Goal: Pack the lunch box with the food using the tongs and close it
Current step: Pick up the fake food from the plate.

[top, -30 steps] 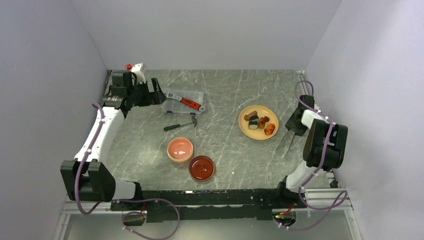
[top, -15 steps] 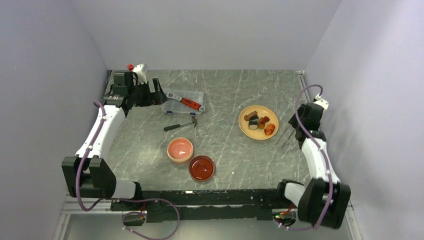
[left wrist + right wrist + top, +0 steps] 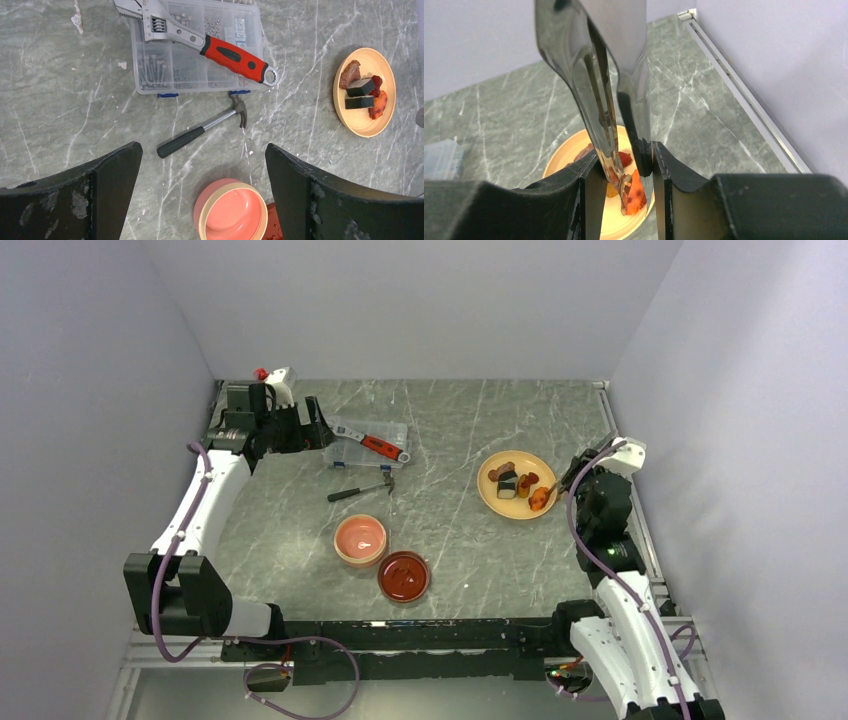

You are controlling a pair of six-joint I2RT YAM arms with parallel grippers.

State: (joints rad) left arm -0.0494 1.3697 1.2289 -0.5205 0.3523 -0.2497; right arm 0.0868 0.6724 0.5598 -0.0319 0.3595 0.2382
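My right gripper [image 3: 624, 160] is shut on the tongs [image 3: 599, 90], one finger pressing each slim metal arm. The tongs' tips straddle an orange-red piece of food [image 3: 636, 192] at the near right of the yellow plate [image 3: 569, 150]. In the top view the tongs [image 3: 556, 483] reach from the right gripper [image 3: 583, 468] to the plate's right rim. The other pieces of food [image 3: 512, 480] lie on that plate. The lunch box [image 3: 360, 539] stands open at centre, its dark red lid [image 3: 404, 576] beside it. My left gripper [image 3: 202, 150] is open and holds nothing, high at the far left.
A clear case [image 3: 170, 75] with a red-handled wrench [image 3: 230, 52] on it lies at the back left. A small black-handled hammer [image 3: 200, 132] lies just in front of the case. The right wall and its rail [image 3: 734, 75] run close beside the right arm.
The right arm has risen and turned beside the plate, carrying the tongs. Their tips now sit over the orange-red piece and the arms are squeezed closer. The left arm has not moved.
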